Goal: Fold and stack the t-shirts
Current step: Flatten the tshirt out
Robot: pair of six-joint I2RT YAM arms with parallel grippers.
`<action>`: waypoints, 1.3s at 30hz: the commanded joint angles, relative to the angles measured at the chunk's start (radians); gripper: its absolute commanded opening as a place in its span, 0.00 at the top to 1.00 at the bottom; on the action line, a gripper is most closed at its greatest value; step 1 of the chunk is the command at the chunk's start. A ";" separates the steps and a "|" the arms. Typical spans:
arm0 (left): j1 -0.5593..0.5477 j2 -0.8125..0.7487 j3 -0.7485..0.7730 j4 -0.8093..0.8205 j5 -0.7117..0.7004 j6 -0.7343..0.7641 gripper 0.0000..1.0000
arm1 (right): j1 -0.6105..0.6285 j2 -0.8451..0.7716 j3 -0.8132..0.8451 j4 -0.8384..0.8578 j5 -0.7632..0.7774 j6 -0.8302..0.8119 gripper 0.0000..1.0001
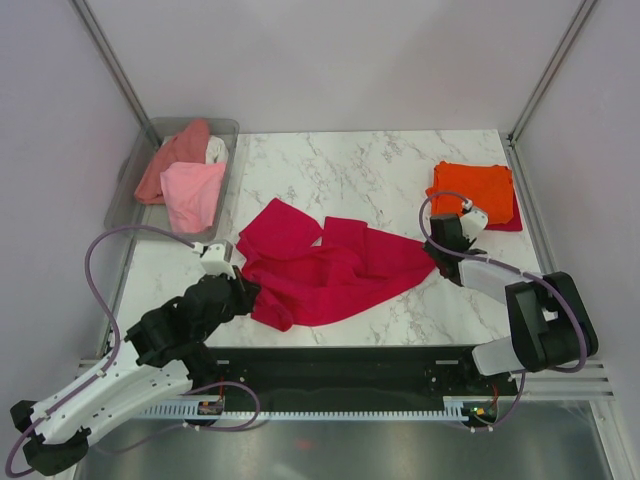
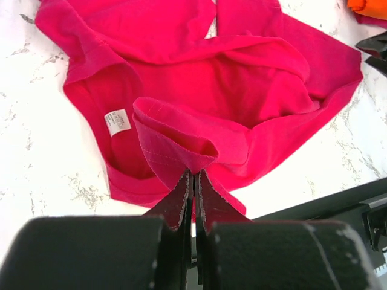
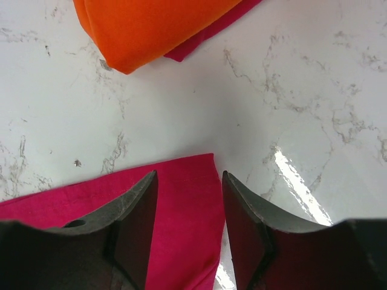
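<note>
A crimson t-shirt (image 1: 325, 268) lies crumpled on the marble table; it fills the left wrist view (image 2: 242, 90), white label showing. My left gripper (image 1: 243, 288) is shut on a fold of its near-left edge (image 2: 195, 172). My right gripper (image 1: 437, 254) is open at the shirt's right corner; its fingers straddle the corner of red cloth (image 3: 187, 211) without closing on it. A folded orange t-shirt (image 1: 472, 187) lies at the back right on a folded crimson one (image 1: 512, 222); it also shows in the right wrist view (image 3: 145, 27).
A clear grey bin (image 1: 125, 190) at the back left holds salmon (image 1: 172, 160), light pink (image 1: 192, 192) and white (image 1: 216, 150) shirts. The enclosure's walls and metal posts ring the table (image 1: 350, 170). A black rail runs along the near edge (image 1: 340, 355).
</note>
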 commanded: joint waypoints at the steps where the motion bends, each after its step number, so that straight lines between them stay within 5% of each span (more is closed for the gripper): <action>1: -0.003 -0.004 0.037 -0.018 -0.055 -0.046 0.98 | -0.006 -0.038 -0.022 0.027 0.019 -0.009 0.45; 15: -0.003 -0.001 0.057 -0.032 -0.081 -0.055 0.98 | -0.008 0.034 -0.012 0.047 -0.025 0.008 0.55; 18: -0.003 0.014 0.068 -0.044 -0.101 -0.068 0.98 | -0.008 0.032 -0.014 0.047 -0.021 0.011 0.67; 22: -0.001 0.034 0.078 -0.048 -0.131 -0.071 0.98 | -0.011 0.031 0.000 0.030 -0.007 0.015 1.00; 34: 0.055 0.357 0.135 0.187 -0.007 0.046 0.98 | -0.020 -0.224 0.027 -0.161 0.147 0.034 1.00; 39: 0.332 0.417 0.157 0.330 0.314 0.098 0.98 | -0.020 -0.314 0.084 -0.278 0.168 0.043 1.00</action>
